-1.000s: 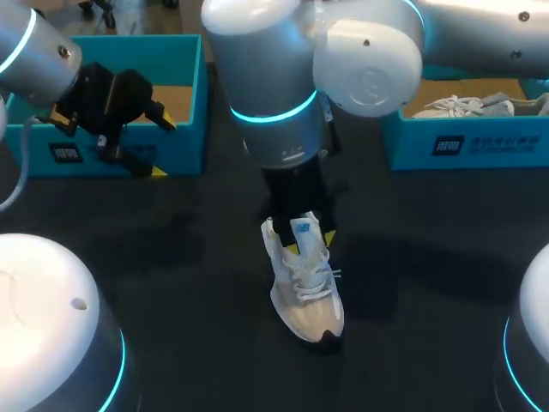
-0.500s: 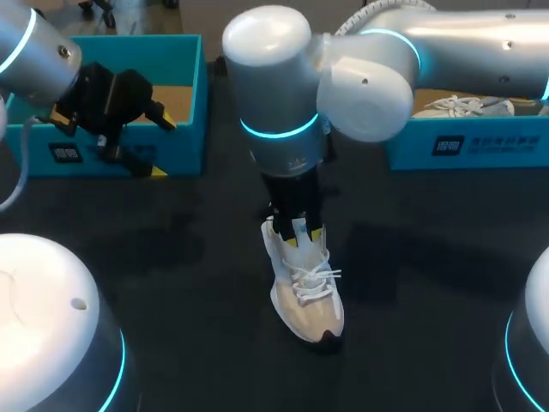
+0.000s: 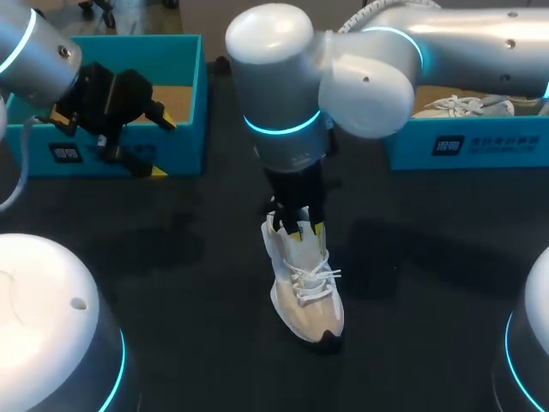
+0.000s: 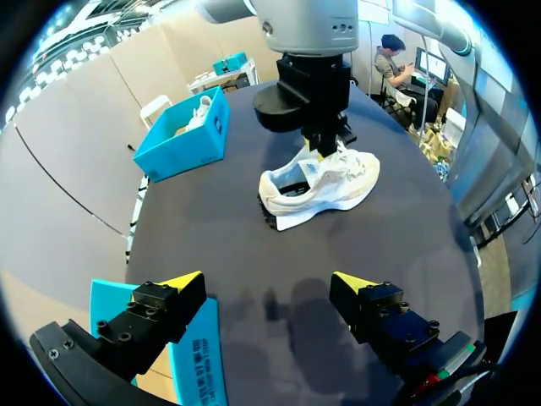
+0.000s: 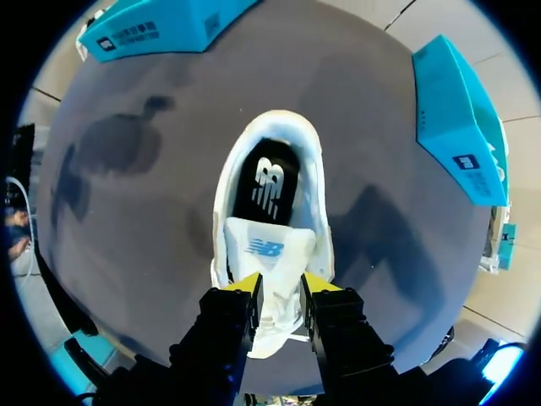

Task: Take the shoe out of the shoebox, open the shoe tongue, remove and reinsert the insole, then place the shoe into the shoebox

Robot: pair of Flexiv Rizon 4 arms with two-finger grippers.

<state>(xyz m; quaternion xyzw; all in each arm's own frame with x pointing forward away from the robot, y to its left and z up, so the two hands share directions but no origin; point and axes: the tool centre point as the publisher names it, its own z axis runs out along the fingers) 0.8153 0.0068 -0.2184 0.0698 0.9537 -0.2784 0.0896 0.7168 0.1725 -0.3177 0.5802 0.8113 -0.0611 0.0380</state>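
One change since a second ago: the right pincer (image 5: 280, 292) has dropped onto the white shoe (image 3: 307, 292) and now pinches its tongue (image 5: 269, 254) (logo visible from above). The shoe stands mid-counter (image 3: 197, 240), well apart from both blue shoeboxes (image 3: 184, 103). The left pincer (image 4: 266, 281) hangs spread over the left one's front wall.

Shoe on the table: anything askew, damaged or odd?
Nothing stands out. The shoe sits upright on its sole on the table, and the insole lies flat inside. The right gripper pinches the shoe tongue from both sides. No spill or damage is visible.
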